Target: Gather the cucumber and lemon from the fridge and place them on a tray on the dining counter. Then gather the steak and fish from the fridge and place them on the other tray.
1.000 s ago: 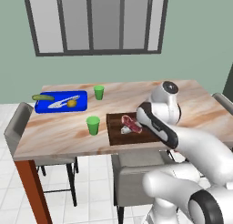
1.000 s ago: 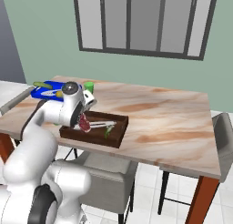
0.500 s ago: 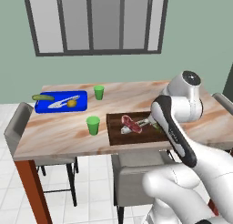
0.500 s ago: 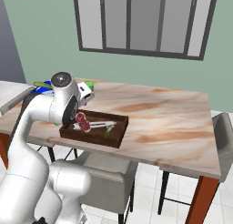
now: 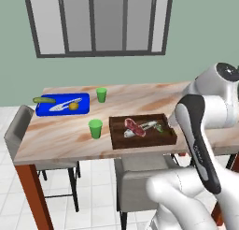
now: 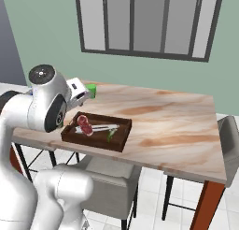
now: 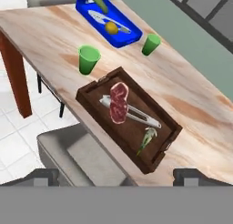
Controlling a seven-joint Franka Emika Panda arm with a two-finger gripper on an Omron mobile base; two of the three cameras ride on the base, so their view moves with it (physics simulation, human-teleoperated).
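Marble dining counter point(image 5: 70, 131) below window point(image 5: 98, 21)

A home dining area: marble-topped dining counter point(image 5: 70, 135), grey chairs point(image 5: 140, 184), paned window point(image 5: 95, 21).

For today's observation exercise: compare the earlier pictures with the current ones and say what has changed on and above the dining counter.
The robot arm has lifted up and drawn back from over the brown tray, carrying nothing; its claw is open. The steak and fish stay on that tray, and the blue tray and both green cups are unmoved.
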